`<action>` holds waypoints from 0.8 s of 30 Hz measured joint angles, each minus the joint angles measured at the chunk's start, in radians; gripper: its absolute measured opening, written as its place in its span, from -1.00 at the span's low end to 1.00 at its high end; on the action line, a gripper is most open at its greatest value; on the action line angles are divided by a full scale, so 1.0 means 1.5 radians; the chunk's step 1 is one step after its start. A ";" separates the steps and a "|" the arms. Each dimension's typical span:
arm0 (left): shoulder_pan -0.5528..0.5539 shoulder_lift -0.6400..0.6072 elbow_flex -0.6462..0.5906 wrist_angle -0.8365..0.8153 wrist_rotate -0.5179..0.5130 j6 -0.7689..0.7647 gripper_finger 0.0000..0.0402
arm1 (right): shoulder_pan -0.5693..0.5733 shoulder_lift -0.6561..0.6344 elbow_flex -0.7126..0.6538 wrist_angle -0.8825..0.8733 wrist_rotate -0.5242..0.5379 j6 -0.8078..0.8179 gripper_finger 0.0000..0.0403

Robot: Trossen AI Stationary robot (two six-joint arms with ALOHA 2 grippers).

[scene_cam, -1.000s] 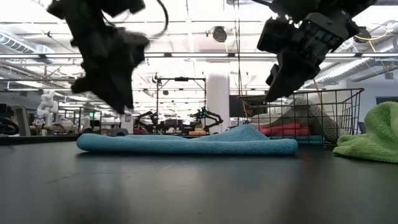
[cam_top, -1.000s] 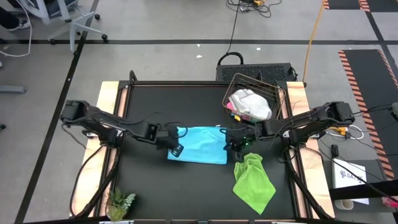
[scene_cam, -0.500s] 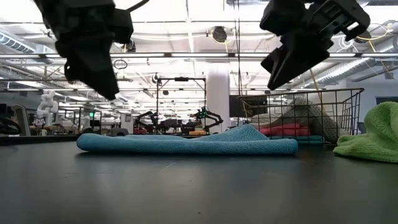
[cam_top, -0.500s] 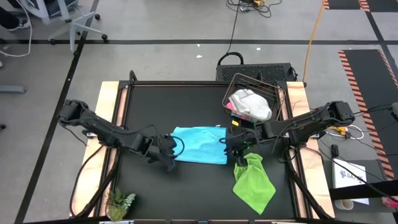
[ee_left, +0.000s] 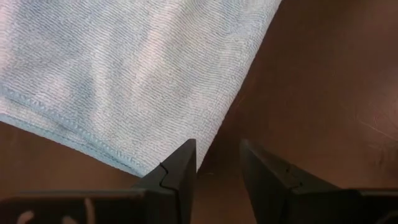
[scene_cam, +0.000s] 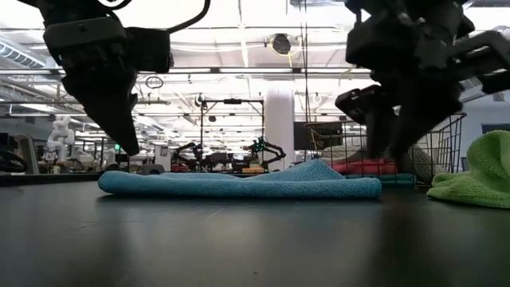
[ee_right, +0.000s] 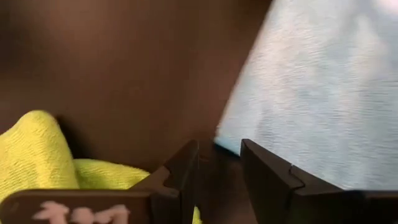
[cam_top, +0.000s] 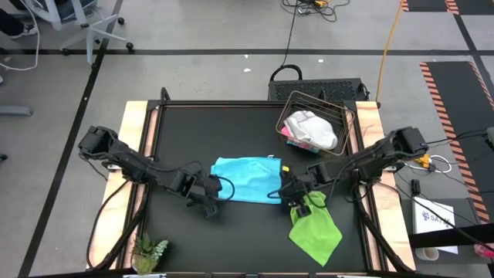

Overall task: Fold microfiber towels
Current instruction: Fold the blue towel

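Black and matte, the table top [cam_top: 177, 139] is framed by pale wooden side boards and stands on a grey floor crossed by dark lines; behind it, in the low view, a long hall with ceiling beams and distant machinery is seen only vaguely. A light blue towel [cam_top: 247, 180] lies near the middle of the table, folded into a flat, roughly rectangular pad with a stitched hem and a fine ribbed weave, as the left wrist view shows. A lime green towel [cam_top: 315, 228] is crumpled loosely toward the near right part of the table, its upper corner partly hidden beneath the right arm. A wire basket [cam_top: 316, 123] at the far right holds a white-grey towel [cam_top: 310, 128] bunched on top, with only a sliver of a pink towel [cam_top: 293, 143] visible under it; what else lies in the basket cannot be made out. The left gripper [cam_top: 207, 201] is held just above the table at the blue towel's near left corner, its two dark fingers parted with a narrow gap and nothing between them. The right gripper [cam_top: 287, 189] is held at the towel's near right corner, between the blue and green cloths, its fingers likewise parted and empty. In the low view both grippers are cut off at the top and appear only as dark silhouettes. A small green plant [cam_top: 148, 251] stands at the near left edge.
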 joint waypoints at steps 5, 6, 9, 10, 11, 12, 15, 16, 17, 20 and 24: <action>0.005 0.000 0.000 -0.011 0.001 0.000 -0.37 | 0.022 0.021 0.000 0.009 0.002 -0.012 -0.44; 0.006 0.000 0.000 -0.012 0.001 0.000 -0.37 | 0.026 0.022 0.000 0.015 0.002 -0.020 -0.44; 0.005 0.000 0.000 -0.013 0.001 0.004 -0.37 | 0.027 0.024 0.000 0.056 0.007 -0.033 -0.44; 0.005 0.000 0.000 -0.014 0.002 0.006 -0.37 | 0.027 0.024 0.000 0.064 0.017 -0.033 -0.44; 0.005 0.000 0.000 -0.015 0.002 0.006 -0.37 | 0.026 0.024 0.000 0.069 0.024 -0.036 -0.44; 0.005 0.000 0.000 -0.016 0.004 0.005 -0.37 | 0.026 0.025 0.000 0.074 0.024 -0.041 -0.44; 0.005 0.000 0.000 -0.017 0.006 0.005 -0.37 | 0.025 0.035 0.000 0.074 0.024 -0.047 -0.44; 0.005 0.000 0.000 -0.017 0.006 0.005 -0.37 | 0.025 0.043 0.000 0.074 0.021 -0.046 -0.44; 0.005 0.000 0.000 -0.019 0.006 0.005 -0.37 | 0.025 0.048 0.000 0.078 0.020 -0.045 -0.44; 0.002 0.000 0.000 -0.026 0.006 0.007 -0.37 | 0.026 0.068 0.000 0.079 0.021 -0.040 -0.44; -0.005 0.000 0.000 -0.029 0.007 0.010 -0.37 | 0.026 0.086 0.000 0.087 0.019 -0.033 -0.45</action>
